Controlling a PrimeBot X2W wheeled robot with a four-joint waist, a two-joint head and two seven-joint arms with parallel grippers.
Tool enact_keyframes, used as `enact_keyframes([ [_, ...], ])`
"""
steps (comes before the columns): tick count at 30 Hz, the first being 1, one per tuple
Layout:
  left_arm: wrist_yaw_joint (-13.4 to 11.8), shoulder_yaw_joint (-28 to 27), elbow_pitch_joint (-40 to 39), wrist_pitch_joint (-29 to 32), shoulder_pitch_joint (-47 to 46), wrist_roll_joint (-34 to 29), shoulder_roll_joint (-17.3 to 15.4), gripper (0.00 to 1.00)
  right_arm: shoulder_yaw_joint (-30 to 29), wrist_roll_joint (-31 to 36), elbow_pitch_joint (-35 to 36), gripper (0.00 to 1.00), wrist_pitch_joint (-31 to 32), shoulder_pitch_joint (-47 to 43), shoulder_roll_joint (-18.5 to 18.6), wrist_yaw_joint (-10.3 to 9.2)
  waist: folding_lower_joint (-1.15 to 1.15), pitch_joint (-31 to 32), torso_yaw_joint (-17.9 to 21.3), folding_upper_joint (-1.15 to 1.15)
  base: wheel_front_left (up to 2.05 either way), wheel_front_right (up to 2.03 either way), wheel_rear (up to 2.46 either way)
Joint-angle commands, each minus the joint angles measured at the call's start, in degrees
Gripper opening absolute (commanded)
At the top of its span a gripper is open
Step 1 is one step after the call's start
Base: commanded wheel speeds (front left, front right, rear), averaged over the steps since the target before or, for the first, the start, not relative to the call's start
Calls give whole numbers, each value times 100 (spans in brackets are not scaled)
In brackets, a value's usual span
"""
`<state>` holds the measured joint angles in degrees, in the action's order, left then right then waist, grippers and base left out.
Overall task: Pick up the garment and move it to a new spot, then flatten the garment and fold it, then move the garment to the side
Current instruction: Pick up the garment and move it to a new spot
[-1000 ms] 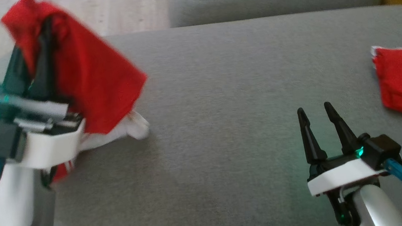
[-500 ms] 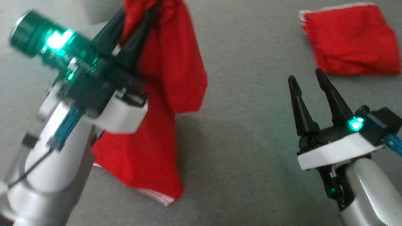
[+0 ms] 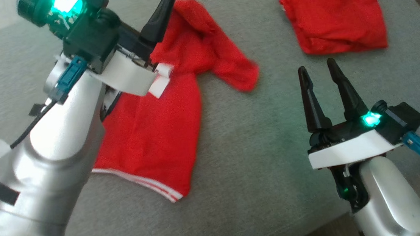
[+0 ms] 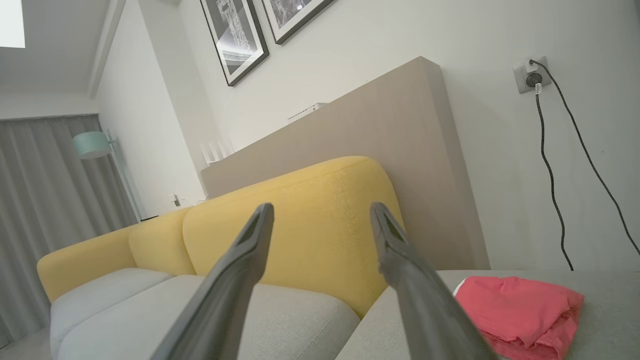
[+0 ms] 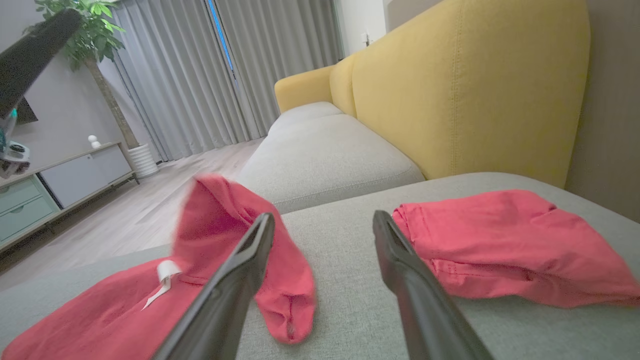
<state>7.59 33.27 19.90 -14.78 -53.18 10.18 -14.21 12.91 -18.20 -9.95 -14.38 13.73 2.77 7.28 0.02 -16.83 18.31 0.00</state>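
Note:
The red garment [image 3: 151, 138] with a white-striped hem lies spread on the grey cushion [image 3: 254, 148], its upper part [image 3: 203, 46] bunched and blurred beside my left gripper. In the right wrist view the garment [image 5: 220, 220] sits left of centre, one fold still standing up. My left gripper [image 3: 147, 9] is raised above the garment's top edge and is open; between its fingers [image 4: 321, 210] there is nothing. Well to the right of the garment my right gripper [image 3: 316, 67] hovers over bare cushion, open and empty [image 5: 323, 216].
A second red cloth [image 3: 334, 16], folded, lies at the cushion's far right corner, just beyond my right gripper [image 5: 500, 240]. The cushion's edge runs along the lower right [image 3: 329, 218]. A yellow-backed sofa [image 5: 450, 90] stands behind.
My left gripper has opened and let go of the garment, which has dropped and spread on the cushion. The head camera has swung right. The right gripper has shifted and turned a little, staying open.

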Motion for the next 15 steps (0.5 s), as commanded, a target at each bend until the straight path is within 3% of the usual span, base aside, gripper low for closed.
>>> enact_keyframes([
  [1, -11, -246, -168, -21, -101, 44, -156, 100, 52, 104, 184, 100, -62, 149, 10, 21, -2, 107, -227, 0, 0, 0, 0],
  [11, -13, -487, -267, -21, 782, 47, -154, 100, -281, 557, 16, 100, -62, -15, 10, 21, -2, 570, -1238, 0, 0, 0, 0],
  [15, -12, -279, -257, -22, 1147, 152, -195, 100, -347, 676, -54, 100, -62, -104, 10, 21, -2, 733, -1591, 0, 0, 0, 0],
])
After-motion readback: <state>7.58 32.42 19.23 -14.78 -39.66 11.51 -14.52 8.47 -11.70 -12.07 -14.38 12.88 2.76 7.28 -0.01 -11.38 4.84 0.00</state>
